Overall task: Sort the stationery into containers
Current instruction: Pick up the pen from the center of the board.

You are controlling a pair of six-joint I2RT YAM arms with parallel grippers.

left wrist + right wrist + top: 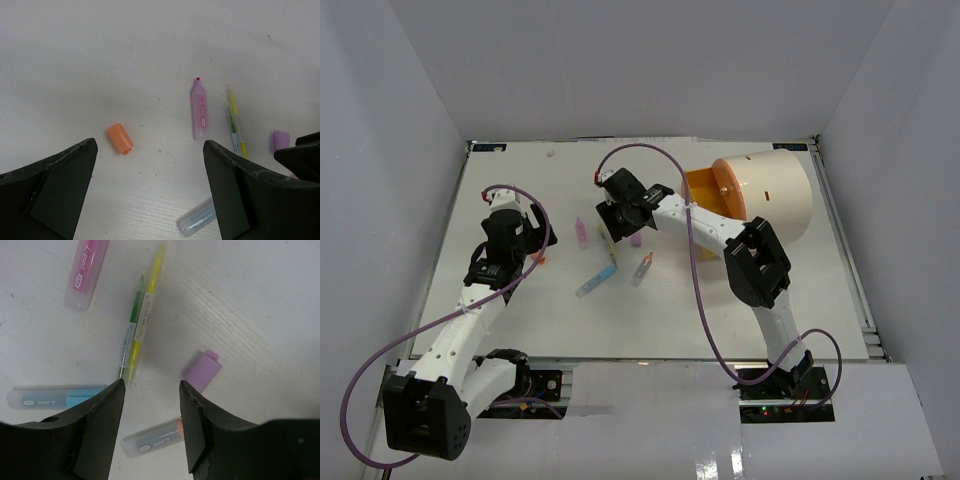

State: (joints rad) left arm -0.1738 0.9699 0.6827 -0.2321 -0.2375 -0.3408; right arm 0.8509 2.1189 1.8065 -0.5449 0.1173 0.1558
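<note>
Showing "point" on its label, the pink marker (pixel 86 271) lies beyond the right fingers (pixel 100 430) (half-open, empty); left fingers (pixel 240 200) wide

The table (pixel 520 320) carries a pink marker (pixel 199 111), blue marker (pixel 57 396), yellow pen (pixel 155 275), purple cap (pixel 202 371) and orange cap (pixel 120 138).

Laid flat before me: a pink highlighter (pixel 86 271), a green pen (pixel 134 307) and a yellow pen (pixel 156 270) touching side by side, a purple cap (pixel 202 371), a blue highlighter (pixel 60 396), an orange-tipped highlighter (pixel 152 440) and an orange cap (pixel 120 138) lying apart. The cream drum (pixel 775 200) lies on its side, orange face toward them.
</note>
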